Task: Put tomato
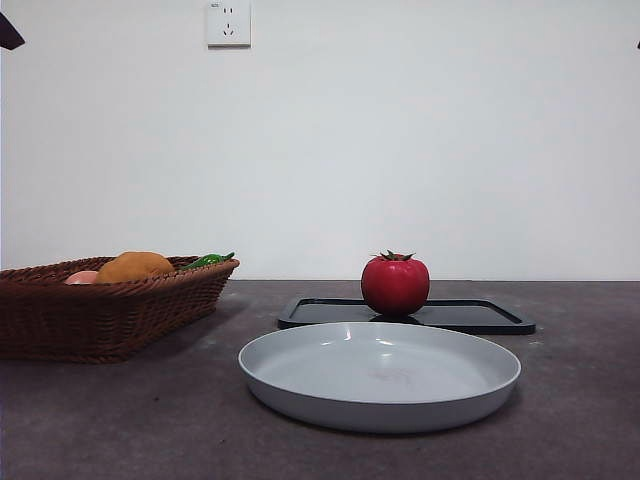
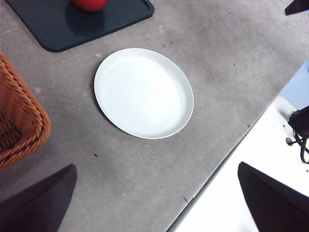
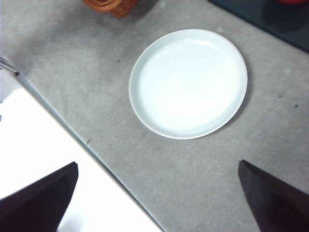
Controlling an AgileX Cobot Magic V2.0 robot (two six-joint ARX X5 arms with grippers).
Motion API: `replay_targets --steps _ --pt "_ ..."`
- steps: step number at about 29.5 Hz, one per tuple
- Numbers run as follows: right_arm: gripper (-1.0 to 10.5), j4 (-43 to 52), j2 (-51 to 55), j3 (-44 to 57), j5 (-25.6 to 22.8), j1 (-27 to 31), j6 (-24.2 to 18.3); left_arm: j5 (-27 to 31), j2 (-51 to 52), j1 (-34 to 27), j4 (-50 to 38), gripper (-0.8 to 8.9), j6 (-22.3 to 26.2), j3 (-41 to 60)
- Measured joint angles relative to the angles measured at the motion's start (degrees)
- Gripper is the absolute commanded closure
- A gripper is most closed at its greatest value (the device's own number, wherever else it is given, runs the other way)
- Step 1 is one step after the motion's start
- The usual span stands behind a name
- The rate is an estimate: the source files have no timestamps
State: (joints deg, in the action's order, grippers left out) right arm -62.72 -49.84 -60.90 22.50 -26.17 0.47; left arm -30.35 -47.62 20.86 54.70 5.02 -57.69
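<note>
Jaws spread wide on both the left gripper (image 2: pixel 154 203) and right gripper (image 3: pixel 157 198), hovering high over the table (image 1: pixel 580 400); tomato (image 1: pixel 395 284) sits far off on the black tray (image 1: pixel 470 316), beyond the plate (image 1: pixel 380 375).

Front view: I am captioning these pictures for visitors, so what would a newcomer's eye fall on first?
Most likely the glossy red round tomato, standing on the flat black tray behind the shallow white round plate, which lies bare at the table's middle. Next, the brown woven wicker basket off to one side, holding an orange-brown rounded fruit. Both arms wait above, jaws spread wide.
</note>
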Motion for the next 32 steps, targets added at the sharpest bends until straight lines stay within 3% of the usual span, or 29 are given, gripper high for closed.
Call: replay_targets --steps 15,17,28,32 --pt "3.9 2.6 0.5 0.3 0.0 0.0 0.0 0.0 0.0 0.0 0.0 2.84 0.0 0.0" --pt "4.4 2.6 0.5 0.3 0.0 0.0 0.1 0.0 0.0 0.0 0.0 2.98 0.0 0.0" --pt "9.3 3.4 0.5 0.3 0.0 0.0 0.3 0.0 0.0 0.0 0.0 7.99 0.0 0.0" --pt "9.4 4.8 0.5 0.3 0.0 0.0 0.3 0.0 0.0 0.0 0.0 8.06 0.0 0.0"
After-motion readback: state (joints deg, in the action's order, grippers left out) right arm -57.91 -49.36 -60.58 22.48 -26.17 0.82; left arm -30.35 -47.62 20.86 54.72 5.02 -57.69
